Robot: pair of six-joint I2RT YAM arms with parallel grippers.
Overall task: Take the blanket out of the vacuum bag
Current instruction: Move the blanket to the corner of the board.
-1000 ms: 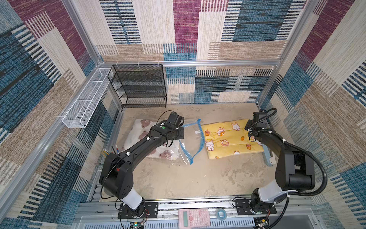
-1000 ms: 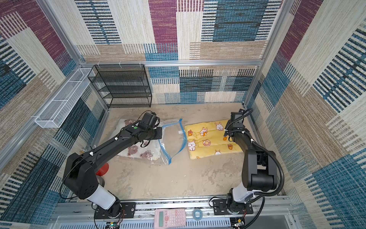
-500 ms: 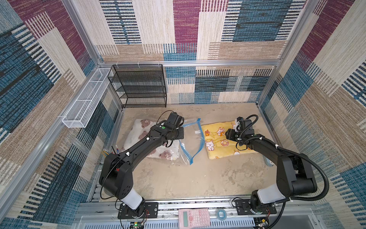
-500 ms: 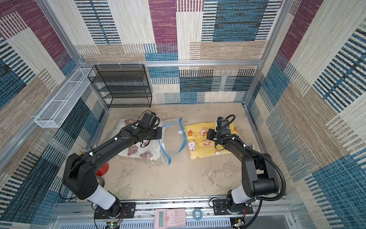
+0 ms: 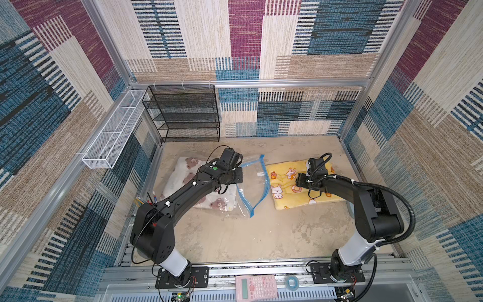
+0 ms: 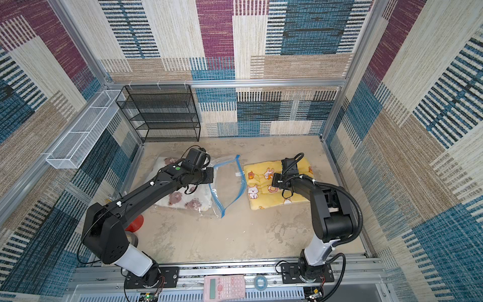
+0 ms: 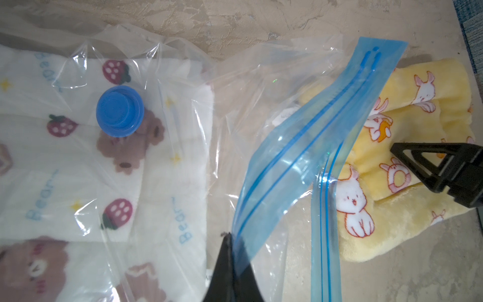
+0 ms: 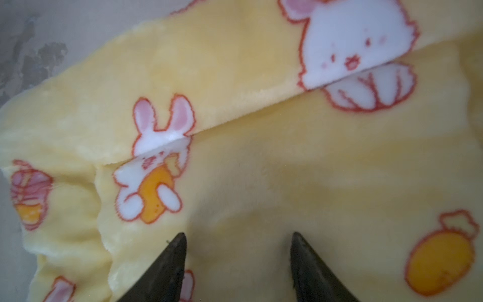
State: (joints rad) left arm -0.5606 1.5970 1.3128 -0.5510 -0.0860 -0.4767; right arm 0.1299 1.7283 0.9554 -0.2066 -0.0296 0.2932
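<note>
while left jaws are pinching the slippery bag (image 7: pixel 248 91) by its zip edge (image 7: pixel 300 146) and right jaws are hanging wide, the soft white blanket (image 7: pixel 162 170) is lying inside; grabbing a thick fold is seeming best.

Vacuum bag (image 5: pixel 250 180) (image 6: pixel 228 183) (image 7: pixel 235 104): large, clear, crinkled plastic, lying flat on the worktop left of centre, toward the back edge. Blue zip strip (image 5: pixel 265 180) (image 6: pixel 241 183) (image 7: pixel 300 146): unzipped, its two halves parted so that the mouth gapes, facing the right edge. Round blue valve cap (image 7: pixel 119 111): on the upper face of the bag, over the contents.

White blanket (image 5: pixel 183 172) (image 6: pixel 183 201) (image 7: pixel 52 170): bear and strawberry print, folded, inside the bag at its closed end.

Yellow blanket (image 5: pixel 285 167) (image 6: pixel 264 200) (image 7: pixel 405 222) (image 8: pixel 261 183): rabbit and carrot print, folded, outside the bag, just beside the mouth, near the right edge
</note>
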